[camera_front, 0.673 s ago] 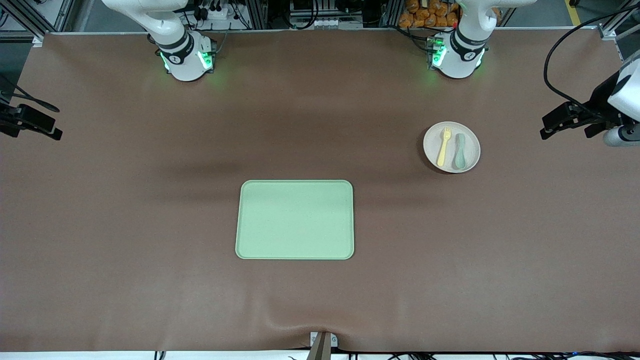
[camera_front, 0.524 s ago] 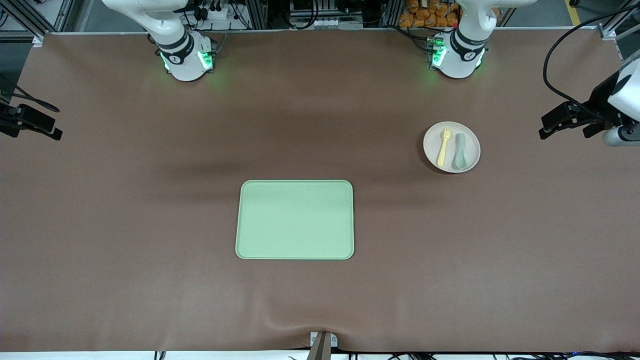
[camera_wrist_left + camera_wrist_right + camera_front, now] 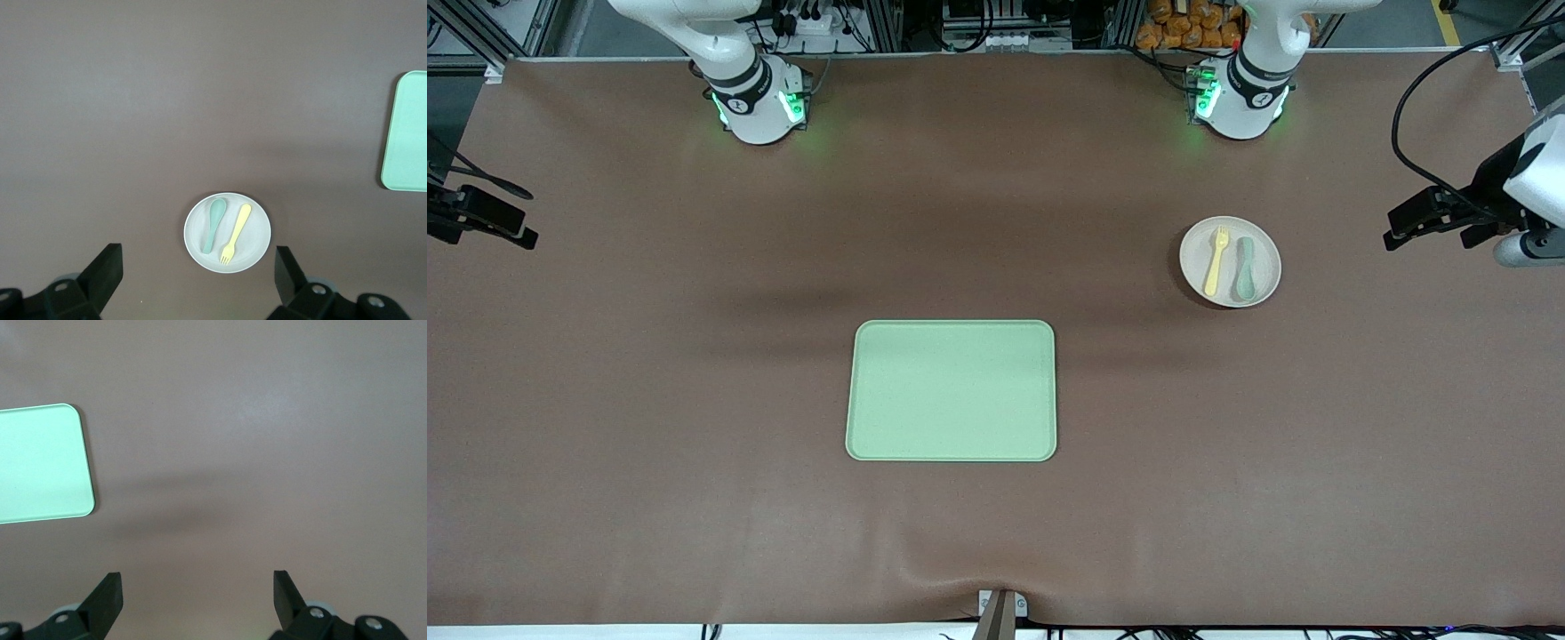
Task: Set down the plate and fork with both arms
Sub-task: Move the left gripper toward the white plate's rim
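Observation:
The off-white plate (image 3: 1230, 261) rests on the brown table toward the left arm's end. On it lie the pale yellow fork (image 3: 1216, 260) and, beside it, a grey-green spoon (image 3: 1244, 268). In the left wrist view the plate (image 3: 257, 230) and fork (image 3: 235, 233) show far below my left gripper (image 3: 198, 258), which is open and holds nothing. That left gripper (image 3: 1400, 227) hangs high over the table's end, apart from the plate. My right gripper (image 3: 520, 233) hangs over the right arm's end of the table, and in its wrist view the right gripper (image 3: 197, 581) is open over bare table.
A pale green rectangular tray (image 3: 951, 390) lies mid-table, nearer the front camera than the plate; this tray (image 3: 407, 133) also shows in the left wrist view, and the same tray (image 3: 43, 463) in the right wrist view. The two arm bases (image 3: 758, 107) (image 3: 1240, 102) stand along the table's edge.
The left hand has shifted slightly over its end of the table. The right gripper, plate, fork and tray have not moved.

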